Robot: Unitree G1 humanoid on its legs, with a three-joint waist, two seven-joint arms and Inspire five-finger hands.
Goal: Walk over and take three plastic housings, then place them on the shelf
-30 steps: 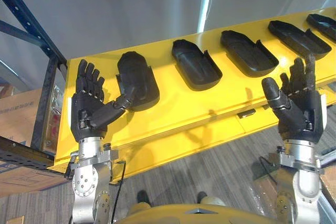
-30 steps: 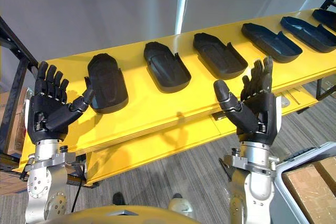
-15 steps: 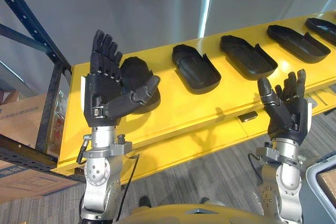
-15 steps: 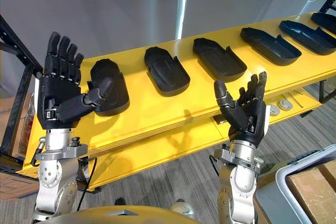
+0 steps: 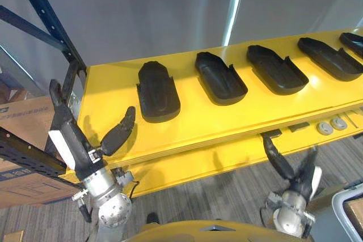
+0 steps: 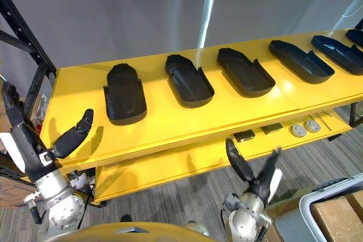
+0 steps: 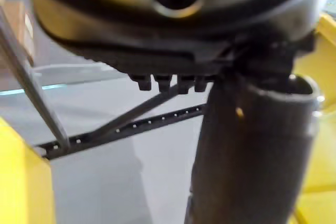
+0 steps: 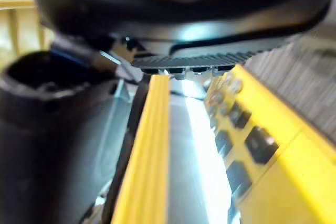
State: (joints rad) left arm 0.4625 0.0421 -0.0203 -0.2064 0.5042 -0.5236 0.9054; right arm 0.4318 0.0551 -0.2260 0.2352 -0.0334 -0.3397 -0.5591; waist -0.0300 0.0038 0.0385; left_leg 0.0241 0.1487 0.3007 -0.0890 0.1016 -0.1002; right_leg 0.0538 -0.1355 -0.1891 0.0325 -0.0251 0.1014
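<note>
The right arm has dropped since the earlier frame: the left robot hand (image 5: 72, 143) now hangs by the table's left front corner and the right robot hand (image 5: 290, 173) below its front edge, each with fingers straight, thumb spread, holding nothing. The plastic housings (image 5: 157, 92) lie in a spaced row on the yellow table (image 5: 108, 86), with a bare strip along its front edge. A dark rack (image 5: 42, 18) and a cardboard box (image 5: 25, 120) stand at left, with grey floor (image 5: 227, 194) below.
</note>
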